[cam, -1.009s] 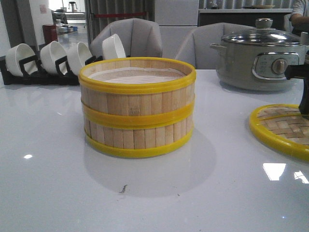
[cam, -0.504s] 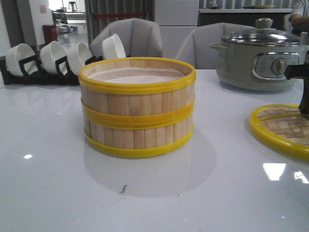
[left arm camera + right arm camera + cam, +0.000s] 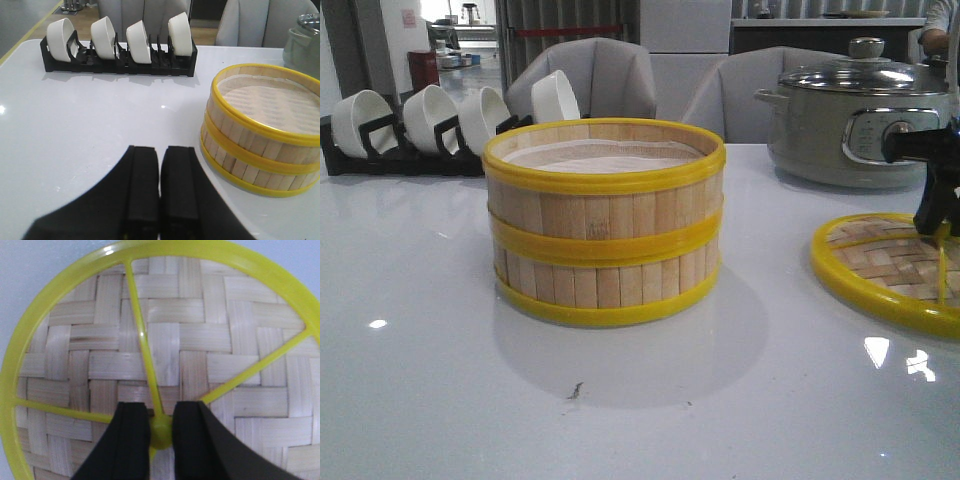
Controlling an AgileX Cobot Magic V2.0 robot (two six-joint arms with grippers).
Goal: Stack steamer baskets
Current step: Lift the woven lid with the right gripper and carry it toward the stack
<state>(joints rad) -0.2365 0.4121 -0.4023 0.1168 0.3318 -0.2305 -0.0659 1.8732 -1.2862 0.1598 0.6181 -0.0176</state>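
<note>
Two steamer baskets stand stacked at the table's middle, the upper basket [image 3: 605, 190] [image 3: 265, 107] sitting squarely on the lower basket [image 3: 605, 285] [image 3: 250, 167]. Both have bamboo-slat walls and yellow rims, and a pale liner shows in the top one. At the right edge, my right gripper [image 3: 935, 218] [image 3: 160, 415] is shut on the yellow centre knob [image 3: 161, 432] of the flat woven lid [image 3: 880, 265] [image 3: 165, 340]. My left gripper [image 3: 160, 150] is shut with nothing in it, out of the front view.
A grey electric pot [image 3: 855, 120] with a glass lid stands behind the woven lid at the back right. A black rack of white bowls [image 3: 420, 125] [image 3: 117, 50] runs along the back left. Grey chairs stand beyond the table's far edge.
The right gripper has shifted left, and the woven lid has moved left with it towards the stack. The baskets have not moved.
</note>
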